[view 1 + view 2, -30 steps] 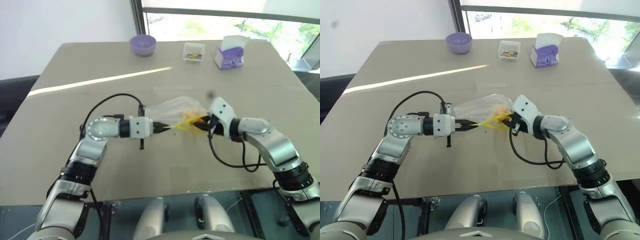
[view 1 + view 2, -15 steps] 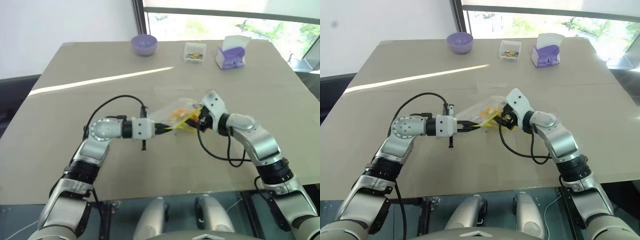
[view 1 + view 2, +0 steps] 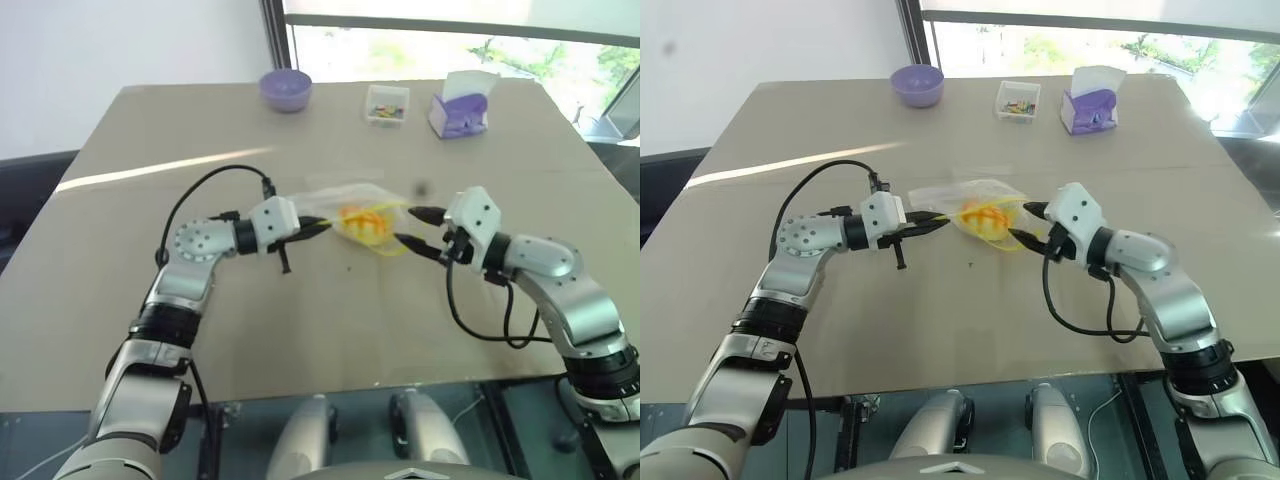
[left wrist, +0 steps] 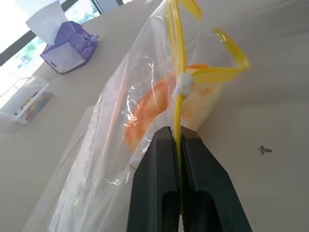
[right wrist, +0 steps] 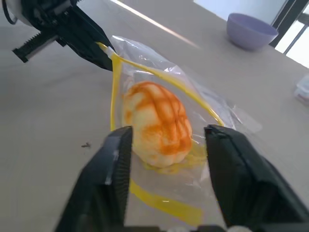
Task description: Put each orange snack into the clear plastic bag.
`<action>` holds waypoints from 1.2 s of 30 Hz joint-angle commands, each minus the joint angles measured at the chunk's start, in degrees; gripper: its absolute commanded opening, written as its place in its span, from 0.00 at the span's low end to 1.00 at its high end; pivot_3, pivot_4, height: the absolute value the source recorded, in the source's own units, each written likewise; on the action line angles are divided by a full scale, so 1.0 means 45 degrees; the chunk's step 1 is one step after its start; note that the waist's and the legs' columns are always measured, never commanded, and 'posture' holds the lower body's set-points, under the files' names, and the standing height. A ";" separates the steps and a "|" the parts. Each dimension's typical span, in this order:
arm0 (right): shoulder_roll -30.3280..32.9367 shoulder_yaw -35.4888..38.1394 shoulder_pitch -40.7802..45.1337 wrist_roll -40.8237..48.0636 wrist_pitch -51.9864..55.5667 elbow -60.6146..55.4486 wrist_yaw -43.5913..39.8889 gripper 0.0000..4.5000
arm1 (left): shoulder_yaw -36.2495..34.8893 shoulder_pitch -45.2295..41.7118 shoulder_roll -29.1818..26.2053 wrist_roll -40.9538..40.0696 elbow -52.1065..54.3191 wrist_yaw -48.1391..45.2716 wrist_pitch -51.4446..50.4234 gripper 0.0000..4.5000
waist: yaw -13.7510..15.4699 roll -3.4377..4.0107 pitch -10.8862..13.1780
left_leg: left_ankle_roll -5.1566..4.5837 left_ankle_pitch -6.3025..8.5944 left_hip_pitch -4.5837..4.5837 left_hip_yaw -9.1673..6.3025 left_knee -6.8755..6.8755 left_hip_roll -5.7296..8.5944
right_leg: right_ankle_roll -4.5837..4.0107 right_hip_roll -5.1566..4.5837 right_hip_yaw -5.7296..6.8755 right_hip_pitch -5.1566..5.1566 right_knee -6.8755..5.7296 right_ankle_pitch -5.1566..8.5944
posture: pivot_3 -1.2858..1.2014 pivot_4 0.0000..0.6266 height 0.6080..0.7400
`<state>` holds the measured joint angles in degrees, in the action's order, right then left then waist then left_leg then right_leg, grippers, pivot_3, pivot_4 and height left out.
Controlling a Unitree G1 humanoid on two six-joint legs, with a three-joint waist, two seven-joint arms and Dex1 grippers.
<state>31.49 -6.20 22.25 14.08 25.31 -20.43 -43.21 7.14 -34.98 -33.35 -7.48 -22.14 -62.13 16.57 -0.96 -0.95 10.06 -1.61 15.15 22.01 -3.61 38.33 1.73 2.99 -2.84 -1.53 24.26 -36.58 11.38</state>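
Observation:
The clear plastic bag (image 3: pixel 345 198) lies crumpled at mid-table, with its yellow seal strip (image 5: pixel 114 82) gaping as a loop. One orange snack (image 5: pixel 159 123), a domed bun with a grid crust, sits inside the bag (image 4: pixel 96 159). My left gripper (image 3: pixel 318 225) is shut on the yellow strip at the bag's left edge and holds it slightly off the table; its fingers (image 4: pixel 164 159) pinch the strip. My right gripper (image 3: pixel 411 227) stands open just right of the bag's mouth, pointing at the snack (image 3: pixel 985 215), with nothing held between its fingers (image 5: pixel 116 164).
At the far edge of the table (image 3: pixel 200 330) stand a purple bowl (image 3: pixel 286 88), a small clear tray of coloured candies (image 3: pixel 387 104) and a purple tissue box (image 3: pixel 462 108). A small dark speck (image 3: pixel 970 264) lies near the bag.
My right gripper has pulled out of the bag's mouth and back to the right, now open. The snack stays inside the bag. My left gripper has moved a little forward and up with the strip.

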 commanded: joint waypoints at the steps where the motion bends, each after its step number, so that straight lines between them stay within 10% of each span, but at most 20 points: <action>1: 0.0550 0.0219 -0.0056 -0.1050 -0.1266 -0.0466 0.0396 0.24 | -0.0421 -0.0381 0.0035 -0.0325 0.0123 0.0108 -0.0164 0.00 | 0.0013 0.0000 0.0000 | 0.0000 0.0000 0.0001 0.0001 0.0000 0.0000 | 0.0000 0.0000 -0.0001 0.0000 0.0000 0.0000 | 0.52 0.24 1.00; 3: 0.0977 -0.0059 -0.0205 -0.2155 -0.2179 0.0022 0.0648 0.31 | -0.0466 -0.0460 0.0051 -0.0401 0.0165 0.0079 -0.0268 0.00 | 0.0035 -0.0001 0.0000 | 0.0000 0.0000 0.0003 0.0004 0.0004 0.0006 | 0.0001 -0.0006 -0.0001 -0.0001 0.0000 -0.0001 | 0.52 0.24 1.00; 9: 0.1022 -0.0544 -0.0394 -0.4909 -0.4390 0.1451 0.2426 0.93 | -0.0568 -0.0619 0.0002 -0.0569 0.0308 0.0007 -0.0541 0.00 | 0.0039 -0.0003 0.0000 | 0.0001 -0.0001 0.0003 0.0009 0.0003 0.0008 | 0.0001 -0.0007 -0.0001 0.0000 0.0003 0.0000 | 0.52 0.24 1.00; 36: -0.0158 -0.1536 0.0755 -0.7115 -0.6906 0.4901 0.3031 0.88 | -0.0652 -0.0309 -0.0152 -0.0630 0.1487 0.0092 -0.1266 0.00 | 0.0021 -0.0003 0.0000 | 0.0002 -0.0001 0.0001 0.0016 0.0002 0.0008 | -0.0002 -0.0002 -0.0014 0.0002 0.0001 -0.0001 | 0.52 0.24 1.00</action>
<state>30.91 -13.53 24.33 -18.03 -4.45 1.70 -30.15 5.70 -36.44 -33.47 -9.21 -18.11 -62.24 10.95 -0.86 -0.96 10.07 -1.60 15.15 22.02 -3.54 38.34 1.77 2.98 -2.85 -1.59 24.27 -36.58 11.37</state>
